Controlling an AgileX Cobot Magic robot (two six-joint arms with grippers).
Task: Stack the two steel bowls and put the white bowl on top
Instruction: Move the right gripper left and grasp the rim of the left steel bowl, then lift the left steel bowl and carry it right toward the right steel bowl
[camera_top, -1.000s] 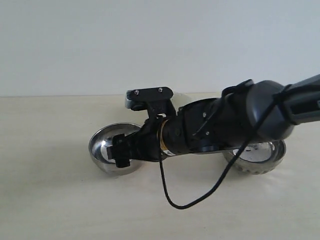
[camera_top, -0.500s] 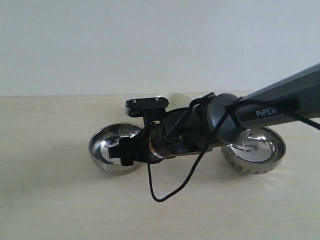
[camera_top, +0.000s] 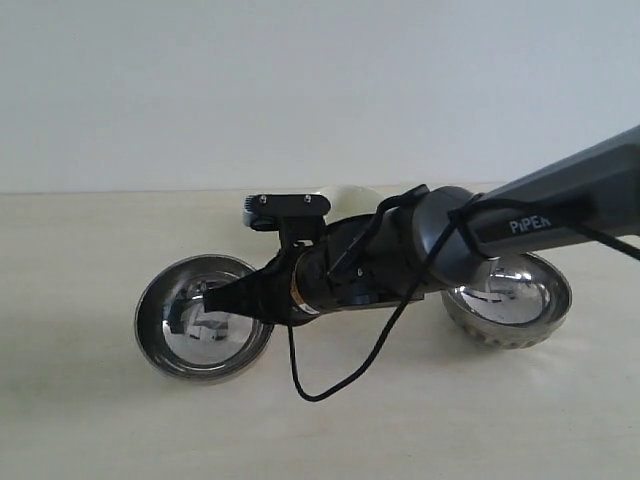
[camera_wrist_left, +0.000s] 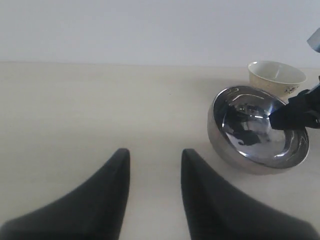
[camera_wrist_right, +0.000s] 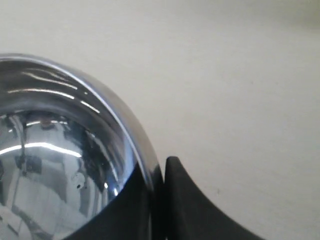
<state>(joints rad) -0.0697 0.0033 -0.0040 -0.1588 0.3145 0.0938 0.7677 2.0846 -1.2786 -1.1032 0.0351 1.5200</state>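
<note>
Pale beige table (camera_top: 100, 420) w/ a plain white wall (camera_top: 300, 80) behind; three bowls on it. Right arm (camera_top: 560, 200) reaches across from the right side of the exterior view to the left-hand bowl. Right gripper (camera_top: 235, 298) is clamped on the rim of the smooth steel bowl (camera_top: 185, 335). In the right wrist view the right gripper (camera_wrist_right: 157, 175) has one finger inside the smooth steel bowl (camera_wrist_right: 60, 150) and one outside, w/ the rim pinched between them and no gap. That bowl is tipped, its opening turned toward the exterior camera. Can't tell if its underside touches the table or sits just clear of it.

Ribbed steel bowl (camera_top: 520, 300) sits upright on the right, well apart from the smooth one, partly hidden behind the arm. White bowl (camera_top: 352, 197) stands farther back btwn the two; only its top edge shows above the arm. Black cable (camera_top: 330, 390) hangs from the arm in a loop down to the table.

Left gripper (camera_wrist_left: 152, 152) is spread open over bare table, holding nothing. It is well apart from the smooth steel bowl (camera_wrist_left: 250, 135). From this view the white bowl (camera_wrist_left: 276, 77) stands upright just behind the steel one, w/ a dark mark on its side. Right gripper (camera_wrist_left: 292, 114) shows at the steel rim.
</note>
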